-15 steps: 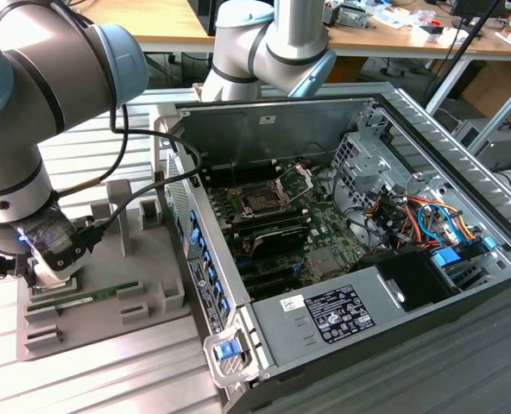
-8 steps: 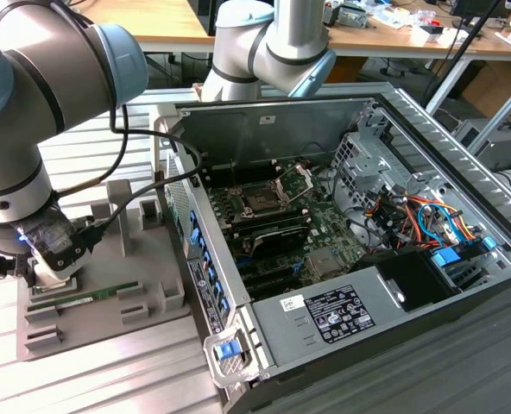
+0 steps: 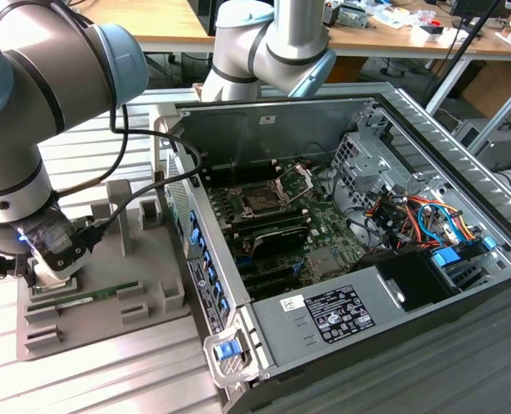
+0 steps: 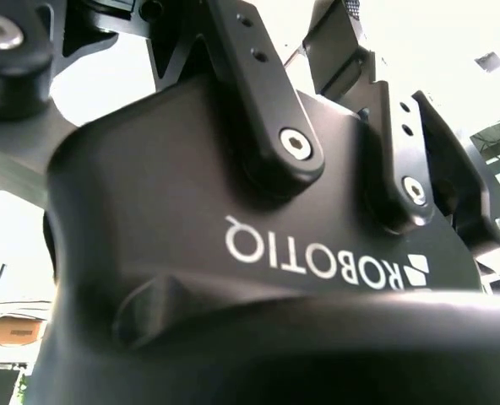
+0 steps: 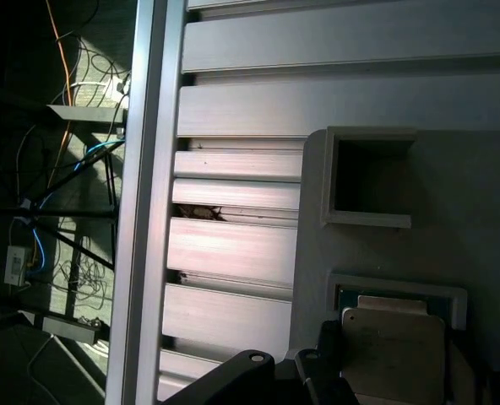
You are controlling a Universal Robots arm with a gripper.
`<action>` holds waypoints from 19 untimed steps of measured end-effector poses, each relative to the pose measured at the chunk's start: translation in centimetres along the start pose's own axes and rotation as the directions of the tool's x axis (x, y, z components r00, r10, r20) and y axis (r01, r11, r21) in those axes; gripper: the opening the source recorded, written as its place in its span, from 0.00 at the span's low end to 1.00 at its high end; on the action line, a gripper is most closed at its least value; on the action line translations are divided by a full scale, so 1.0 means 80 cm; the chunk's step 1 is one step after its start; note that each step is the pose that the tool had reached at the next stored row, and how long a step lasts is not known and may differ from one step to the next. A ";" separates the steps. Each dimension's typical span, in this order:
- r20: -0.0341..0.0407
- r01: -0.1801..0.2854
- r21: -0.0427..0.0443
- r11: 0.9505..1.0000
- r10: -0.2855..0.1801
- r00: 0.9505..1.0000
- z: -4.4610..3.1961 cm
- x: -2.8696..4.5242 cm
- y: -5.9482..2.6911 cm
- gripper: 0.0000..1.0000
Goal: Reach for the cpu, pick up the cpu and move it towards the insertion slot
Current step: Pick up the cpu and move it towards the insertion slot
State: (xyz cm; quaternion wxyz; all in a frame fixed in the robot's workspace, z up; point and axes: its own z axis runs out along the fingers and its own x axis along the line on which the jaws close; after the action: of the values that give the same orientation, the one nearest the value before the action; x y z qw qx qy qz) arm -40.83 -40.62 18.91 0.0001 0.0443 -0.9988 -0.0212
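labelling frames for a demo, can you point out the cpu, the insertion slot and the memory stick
cpu [image 5: 394, 359]: first wrist view, middle of its pale metal top.
insertion slot [image 3: 260, 200]: exterior view, dark centre of the socket.
memory stick [image 3: 91, 296]: exterior view, middle of its green strip.

Ribbed aluminium table [image 3: 100, 379] spreads wide; eleven o'clock in the exterior view, a wooden desk [image 3: 143, 21]; one o'clock, a cluttered desk [image 3: 368, 39]. In the first wrist view, tangled cables [image 5: 43, 240] sprawl on the dark floor [image 5: 5, 354] past the table's edge.

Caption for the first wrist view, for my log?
Gripper at the cpu, which lies in the grey tray beside an empty square recess.
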 end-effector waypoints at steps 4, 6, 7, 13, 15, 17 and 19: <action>0.000 0.000 0.000 1.000 0.000 1.000 0.0001 0.0000 0.000 0.55; 0.000 0.000 0.000 1.000 0.000 1.000 0.0001 0.0000 0.000 0.55; 0.000 0.000 0.000 1.000 0.000 1.000 0.0001 0.0000 0.000 0.55; 0.000 0.000 0.000 1.000 0.000 1.000 -0.0014 -0.0001 0.000 0.55; 0.000 0.000 0.000 1.000 0.000 1.000 -0.0023 0.0000 0.000 0.55; 0.000 0.000 0.000 1.000 0.000 1.000 -0.0034 0.0000 0.000 0.55; 0.000 0.000 0.000 1.000 0.000 1.000 -0.0048 0.0000 0.000 0.55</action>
State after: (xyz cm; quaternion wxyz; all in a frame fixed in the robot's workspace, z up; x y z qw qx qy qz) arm -40.83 -40.61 19.29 0.0000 0.0443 -0.9988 -0.0212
